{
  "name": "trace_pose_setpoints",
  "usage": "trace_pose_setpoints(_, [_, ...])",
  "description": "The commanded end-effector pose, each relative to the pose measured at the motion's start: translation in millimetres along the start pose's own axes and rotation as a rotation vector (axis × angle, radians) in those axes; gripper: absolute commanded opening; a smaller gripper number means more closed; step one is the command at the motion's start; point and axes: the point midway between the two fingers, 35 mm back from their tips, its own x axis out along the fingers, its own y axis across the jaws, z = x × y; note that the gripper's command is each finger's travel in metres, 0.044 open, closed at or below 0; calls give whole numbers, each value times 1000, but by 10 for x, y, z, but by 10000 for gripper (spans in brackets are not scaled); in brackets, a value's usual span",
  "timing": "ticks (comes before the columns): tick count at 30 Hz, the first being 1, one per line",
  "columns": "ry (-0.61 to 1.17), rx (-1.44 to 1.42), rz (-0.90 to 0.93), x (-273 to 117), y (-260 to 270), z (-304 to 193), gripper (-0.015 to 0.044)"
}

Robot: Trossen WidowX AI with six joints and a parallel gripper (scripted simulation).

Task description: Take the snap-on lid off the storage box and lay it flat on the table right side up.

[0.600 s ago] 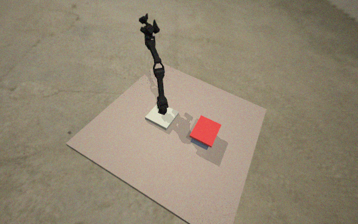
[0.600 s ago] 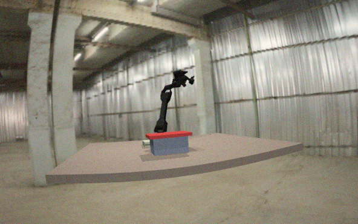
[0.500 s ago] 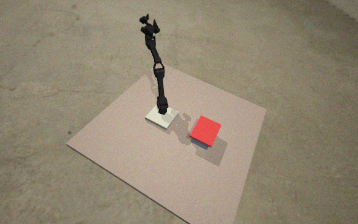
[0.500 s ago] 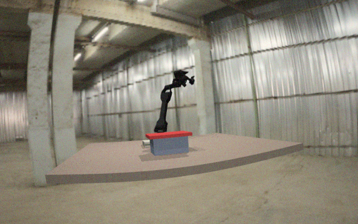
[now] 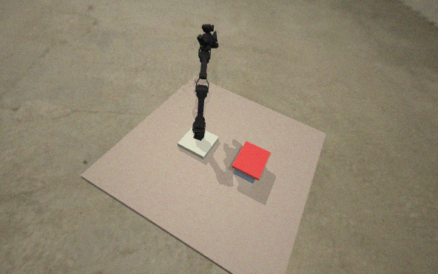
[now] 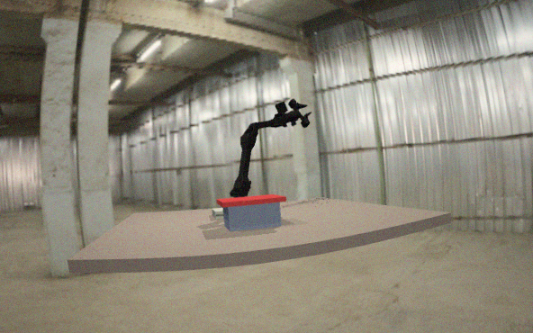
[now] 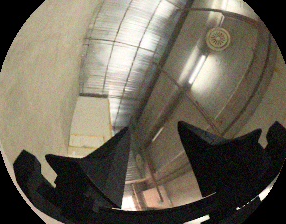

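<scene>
The red lid [image 5: 251, 159] [image 6: 252, 201] sits on top of the blue storage box [image 5: 244, 175] [image 6: 252, 217], with its rim overhanging the box walls. The box stands on the pinkish table [image 5: 161, 178] [image 6: 354, 220], and the lid looks level. My gripper [image 6: 308, 110] [image 7: 154, 128] is raised high above the table, well away from the box and lid. Its fingers are partly apart with nothing between them. The wrist view shows neither the lid nor the box.
The arm rises from a pale square base plate [image 5: 187, 143] [image 6: 217, 211] beside the box. Shadows of the arm and box fall on the table. Corrugated metal walls [image 6: 444, 99] and pale pillars [image 6: 58, 135] stand beyond the table.
</scene>
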Motion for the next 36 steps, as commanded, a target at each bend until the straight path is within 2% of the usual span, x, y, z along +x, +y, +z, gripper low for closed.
trace_pose_setpoints(1, [53, 92, 39, -29, 162, -429, 235])
trace_pose_setpoints(4, [85, 147, 70, -47, 303, -644, 235])
trace_pose_setpoints(7, [157, 261, 127, -125, 573, -1076, 235])
trace_pose_setpoints(12, [315, 475, 204, -400, 1005, -1827, 235])
trace_pose_setpoints(15, [361, 540, 222, -526, 1101, -2027, 235])
trace_pose_setpoints(22, [631, 865, 253, -1273, 1509, -2884, 235])
trace_pose_setpoints(25, [697, 940, 243, -1459, 1580, -3038, 235])
trace_pose_setpoints(32, [1033, 1288, 111, -2434, 1863, -3629, 235])
trace_pose_setpoints(34, [1069, 1321, 89, -2540, 1890, -3681, 235])
trace_pose_setpoints(36, [1168, 1411, 18, -2840, 1957, -3809, 235])
